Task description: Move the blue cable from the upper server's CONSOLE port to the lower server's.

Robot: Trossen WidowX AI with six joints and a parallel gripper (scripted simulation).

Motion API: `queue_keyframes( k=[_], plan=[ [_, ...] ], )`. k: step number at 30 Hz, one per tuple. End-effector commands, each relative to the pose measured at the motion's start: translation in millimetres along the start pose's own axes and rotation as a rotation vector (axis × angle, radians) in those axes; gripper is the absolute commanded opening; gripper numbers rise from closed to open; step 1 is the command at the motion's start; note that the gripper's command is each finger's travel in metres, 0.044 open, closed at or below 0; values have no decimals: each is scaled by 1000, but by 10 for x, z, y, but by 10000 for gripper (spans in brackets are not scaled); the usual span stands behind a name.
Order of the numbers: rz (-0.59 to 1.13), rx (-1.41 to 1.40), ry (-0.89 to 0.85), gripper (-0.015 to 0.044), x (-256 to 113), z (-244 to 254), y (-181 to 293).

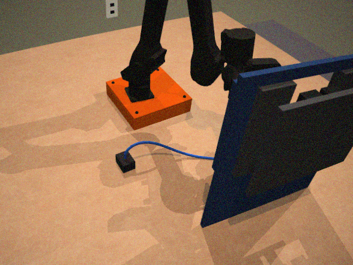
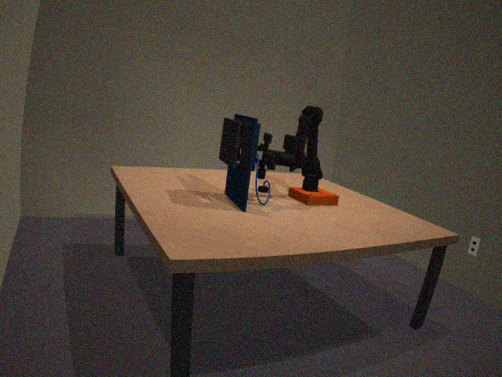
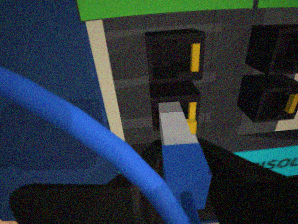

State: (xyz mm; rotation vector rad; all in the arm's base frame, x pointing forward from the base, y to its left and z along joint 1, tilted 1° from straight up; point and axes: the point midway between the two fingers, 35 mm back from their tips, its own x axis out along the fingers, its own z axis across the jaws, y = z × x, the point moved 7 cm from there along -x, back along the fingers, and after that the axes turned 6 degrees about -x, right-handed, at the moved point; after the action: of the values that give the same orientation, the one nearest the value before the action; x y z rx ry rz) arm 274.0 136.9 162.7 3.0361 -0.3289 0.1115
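Note:
In the wrist view my gripper [image 3: 178,145] is shut on the blue plug [image 3: 184,165], with a dark finger on each side of it. The plug's grey tip [image 3: 174,127] points at the lower [image 3: 172,97] of two stacked black ports with yellow contacts. It reaches that port's mouth; I cannot tell how deep it sits. The upper port [image 3: 172,52] is empty. A cyan label [image 3: 270,161] shows at the lower right. The blue cable [image 3: 85,135] [image 1: 168,148] [image 2: 258,188] arcs from the plug down to the table. In the top view the gripper is hidden behind the blue rack panel [image 1: 231,168] [image 2: 240,181].
Two more black ports [image 3: 270,75] lie to the right on the dark server face. The cable ends in a small black box [image 1: 125,162] on the table. The arm stands on an orange base [image 1: 163,102] [image 2: 313,197]. The dark server backs [image 1: 288,141] stick out behind the panel.

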Motion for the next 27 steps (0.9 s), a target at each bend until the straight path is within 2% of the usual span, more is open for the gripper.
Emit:
queue_keyframes(
  k=[1, 27],
  plan=[
    [-10, -8, -9, 0, 10, 42, -27],
    [6, 7, 0, 0, -2, 15, -10]
  ],
)
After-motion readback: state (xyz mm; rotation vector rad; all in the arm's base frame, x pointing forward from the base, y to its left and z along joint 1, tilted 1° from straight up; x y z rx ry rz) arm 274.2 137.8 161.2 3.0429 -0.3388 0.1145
